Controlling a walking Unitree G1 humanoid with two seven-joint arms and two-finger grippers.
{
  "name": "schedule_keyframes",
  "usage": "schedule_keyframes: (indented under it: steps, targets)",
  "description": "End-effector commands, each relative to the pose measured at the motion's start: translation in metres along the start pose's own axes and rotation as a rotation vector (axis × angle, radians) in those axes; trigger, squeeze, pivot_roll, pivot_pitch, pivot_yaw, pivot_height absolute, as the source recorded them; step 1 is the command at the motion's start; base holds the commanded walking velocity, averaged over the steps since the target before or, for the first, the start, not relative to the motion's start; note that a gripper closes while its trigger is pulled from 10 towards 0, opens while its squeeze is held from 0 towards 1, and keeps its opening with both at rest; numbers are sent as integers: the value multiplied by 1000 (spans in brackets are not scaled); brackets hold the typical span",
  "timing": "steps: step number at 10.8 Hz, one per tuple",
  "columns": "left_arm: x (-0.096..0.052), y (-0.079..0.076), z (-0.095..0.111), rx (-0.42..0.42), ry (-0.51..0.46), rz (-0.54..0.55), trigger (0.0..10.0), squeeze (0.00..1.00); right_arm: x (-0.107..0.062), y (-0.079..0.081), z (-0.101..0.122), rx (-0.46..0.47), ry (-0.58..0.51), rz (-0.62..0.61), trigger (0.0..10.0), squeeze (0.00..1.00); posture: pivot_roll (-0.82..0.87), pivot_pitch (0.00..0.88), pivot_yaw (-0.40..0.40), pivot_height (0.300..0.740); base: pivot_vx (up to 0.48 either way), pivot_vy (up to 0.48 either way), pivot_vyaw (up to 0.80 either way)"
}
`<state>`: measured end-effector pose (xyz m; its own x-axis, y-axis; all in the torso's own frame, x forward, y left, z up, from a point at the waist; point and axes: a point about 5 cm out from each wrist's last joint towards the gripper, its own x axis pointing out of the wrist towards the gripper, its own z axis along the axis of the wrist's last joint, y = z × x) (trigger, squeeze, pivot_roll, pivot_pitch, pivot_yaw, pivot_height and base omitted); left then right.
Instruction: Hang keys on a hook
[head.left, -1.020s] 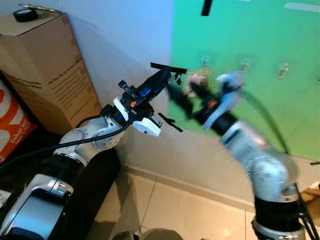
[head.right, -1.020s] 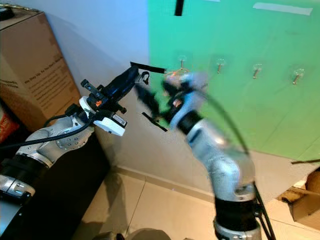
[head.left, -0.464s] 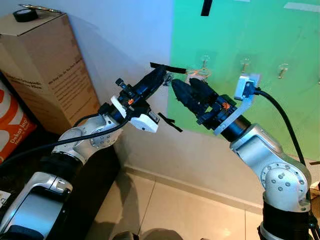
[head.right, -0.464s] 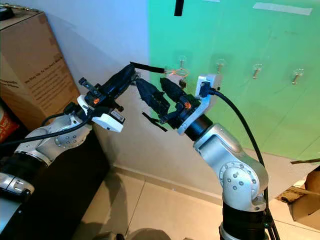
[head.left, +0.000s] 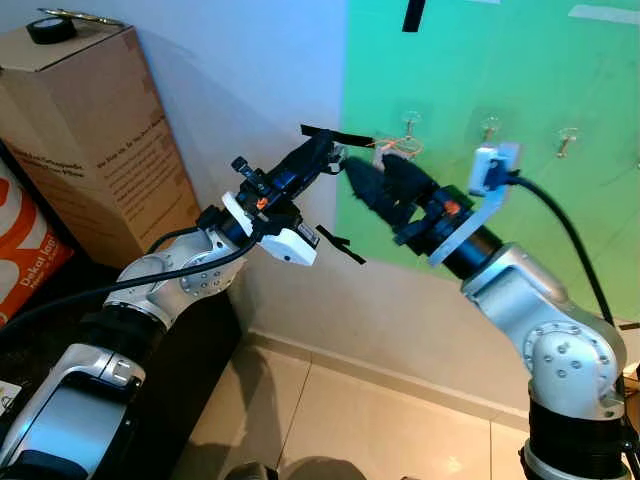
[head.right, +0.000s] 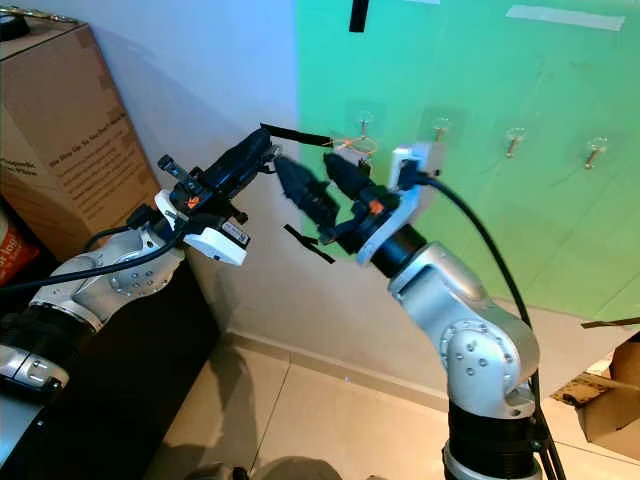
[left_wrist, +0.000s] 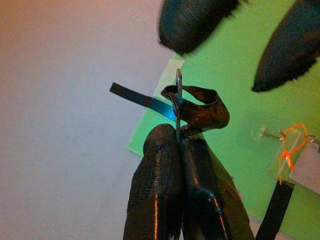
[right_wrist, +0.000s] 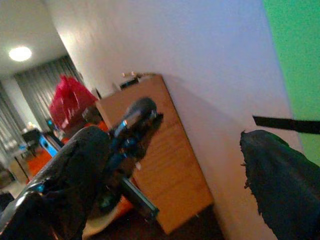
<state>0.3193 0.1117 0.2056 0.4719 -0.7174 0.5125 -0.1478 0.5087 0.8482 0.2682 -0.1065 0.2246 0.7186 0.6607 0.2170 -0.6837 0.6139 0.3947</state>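
Left eye view: both silver arms are raised toward a white wall bearing a green panel (head.left: 500, 150). The left gripper (head.left: 322, 155) has its two black fingers pressed together on the keys (left_wrist: 178, 102), a thin metal ring with a dark looped strap, held at the fingertips just at the left edge of the green panel. A black strip of tape (head.left: 335, 135) runs from the white wall onto the panel just above those fingertips.

The right gripper (head.left: 378, 180) points back toward the left gripper, its fingers spread apart with nothing between them; their tips lie just beside the keys without touching them. In the left wrist view these two fingers (left_wrist: 192, 22) appear as blurred dark shapes beyond the keys.

A row of small clear hooks is fixed to the green panel. The nearest hook (head.left: 408, 125) already carries an orange loop with a clear tag (left_wrist: 290, 150); it sits just beyond the right gripper. Further hooks (head.left: 488, 130) follow toward the right edge of the panel.

A tall cardboard box (head.left: 95, 140) stands against the white wall on the left, with a roll of black tape (head.left: 50, 30) on its top. An orange bag (head.left: 25, 250) lies beside the box.
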Motion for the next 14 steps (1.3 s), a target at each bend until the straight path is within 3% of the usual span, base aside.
schedule_keyframes:
  steps: [1,2,3,6,8,9,11,14]
  targets:
    - [5,6,0,8,-13,23,0,0,1,1,-2,-31,18,-7,10000,0,-130,0,31,740,0,0,0]
    - [6,5,-2,23,3,8,0,0,3,1,-1,-109,19,-40,10000,161,-129,0,32,740,0,0,0]
    - [6,5,-4,37,16,-8,0,0,4,1,3,-203,17,-68,10000,1000,-128,0,33,740,0,0,0]
    - [7,3,-6,56,21,-35,0,0,5,15,1,-309,46,-43,10000,1000,-129,0,35,740,0,0,0]
    - [8,0,-7,64,24,-53,0,0,10,22,-2,-297,33,-53,10000,1000,-130,0,37,740,0,0,0]
    - [8,0,-7,73,29,-57,0,0,13,30,-6,-259,46,-42,10000,0,-129,0,36,740,0,0,0]
    - [9,-1,-7,78,24,-60,0,0,17,28,-11,-195,48,-113,10000,0,-128,0,36,740,0,0,0]
    - [9,-2,-7,85,19,-67,0,0,19,34,-7,-106,0,-90,10000,0,-128,0,38,740,0,0,0]
